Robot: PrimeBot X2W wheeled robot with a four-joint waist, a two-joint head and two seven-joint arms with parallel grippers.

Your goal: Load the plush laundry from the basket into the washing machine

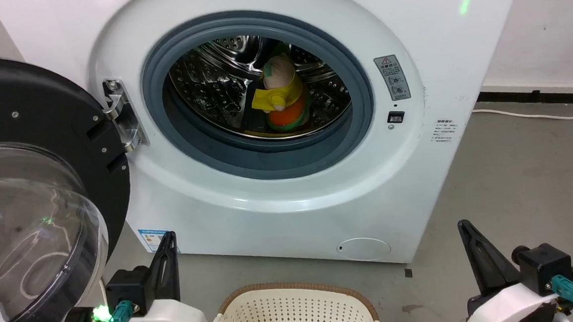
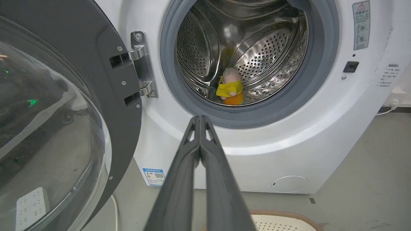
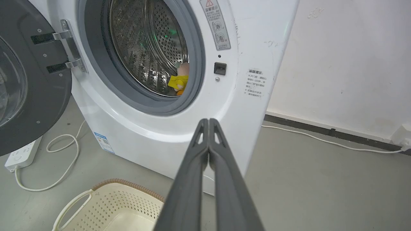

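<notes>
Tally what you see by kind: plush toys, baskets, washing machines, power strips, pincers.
Plush toy, in the drum: 1
Basket, on the floor: 1
Washing machine, door open: 1
Power strip: 1
Left pincer and right pincer, both shut: 2
Total: 6

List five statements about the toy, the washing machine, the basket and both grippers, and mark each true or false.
1. The plush toy lies inside the washing machine's drum. True.
2. The door is closed. False: it stands wide open.
3. The left gripper holds the toy. False: its fingers are shut on nothing.
4. The right gripper's fingers are pressed together. True.
5. The basket stands on top of the machine. False: it sits on the floor before it.
</notes>
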